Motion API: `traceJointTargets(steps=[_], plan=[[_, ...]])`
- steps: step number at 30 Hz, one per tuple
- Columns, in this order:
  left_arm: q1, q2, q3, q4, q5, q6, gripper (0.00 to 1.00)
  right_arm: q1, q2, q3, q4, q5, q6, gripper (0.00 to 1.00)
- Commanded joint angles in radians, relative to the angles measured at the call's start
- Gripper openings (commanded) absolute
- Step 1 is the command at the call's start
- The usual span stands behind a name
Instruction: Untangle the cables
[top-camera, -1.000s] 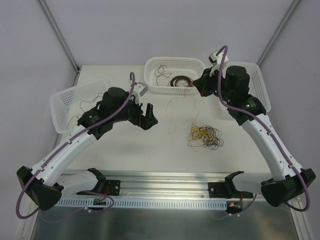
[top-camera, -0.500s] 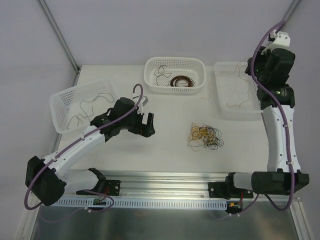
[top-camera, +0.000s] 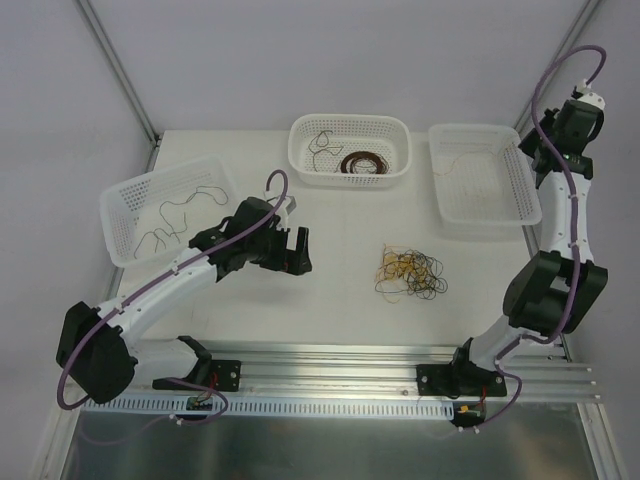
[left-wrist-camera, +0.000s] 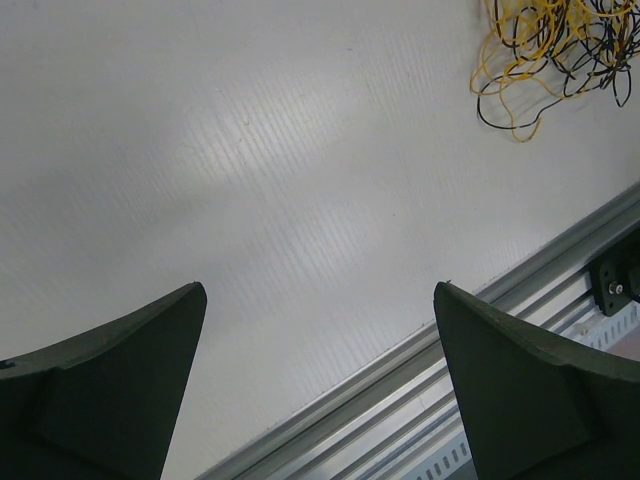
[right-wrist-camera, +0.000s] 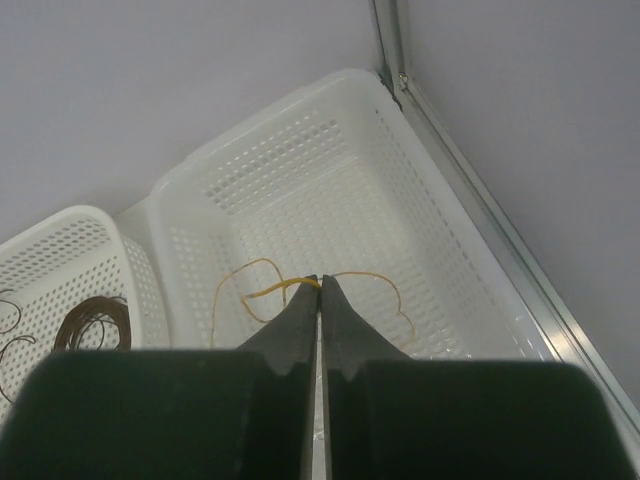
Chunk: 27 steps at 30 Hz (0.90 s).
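The tangled clump of black and yellow cables lies on the white table right of centre; its edge shows at the top right of the left wrist view. My left gripper is open and empty, low over bare table left of the clump. My right gripper is raised high over the right basket. In the right wrist view it is shut on a thin yellow cable that loops out on both sides of the tips, above the basket floor.
A left basket holds dark strands. A middle basket at the back holds a brown coil and thin strands. An aluminium rail runs along the near table edge. Frame posts stand at the back corners.
My right arm swung from beside the middle basket to the far right and came down some way over the right basket with the yellow cable. My left gripper came down and stayed open.
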Motion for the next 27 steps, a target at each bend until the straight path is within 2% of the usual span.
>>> traceJointTargets(steps=[1,7,9,13,16,19,22,23,25,26,27], plan=[[0.003,0.012,-0.002,0.028,0.011,-0.035,0.99,-0.046,0.046,0.088,0.075,-0.067,0.078,0.01],[0.003,0.035,0.003,0.030,0.014,-0.048,0.99,-0.061,0.183,0.156,0.030,-0.076,0.090,0.03],[0.003,0.035,0.003,0.030,0.019,-0.057,0.99,-0.074,0.212,0.151,0.024,-0.073,0.137,0.01],[0.003,0.020,-0.012,0.030,0.011,-0.065,0.99,-0.112,0.194,0.084,0.139,-0.188,0.237,0.01],[0.001,0.018,-0.020,0.030,0.013,-0.075,0.99,-0.112,0.216,0.122,0.115,-0.197,0.233,0.01],[0.003,0.026,-0.021,0.033,0.014,-0.081,0.99,-0.112,0.276,0.196,0.046,-0.241,0.228,0.11],[0.001,0.031,-0.020,0.036,0.016,-0.085,0.99,-0.111,0.324,0.231,-0.017,-0.278,0.231,0.26],[0.001,0.032,-0.018,0.039,0.017,-0.086,0.99,-0.109,0.324,0.228,-0.025,-0.286,0.234,0.40],[0.001,0.031,-0.015,0.041,0.022,-0.089,0.99,-0.111,0.319,0.213,-0.054,-0.283,0.233,0.52],[0.003,0.029,-0.017,0.042,0.025,-0.089,0.99,-0.108,0.304,0.207,-0.062,-0.283,0.228,0.62],[0.001,0.026,-0.017,0.042,0.029,-0.092,0.99,-0.106,0.293,0.205,-0.073,-0.283,0.214,0.66]])
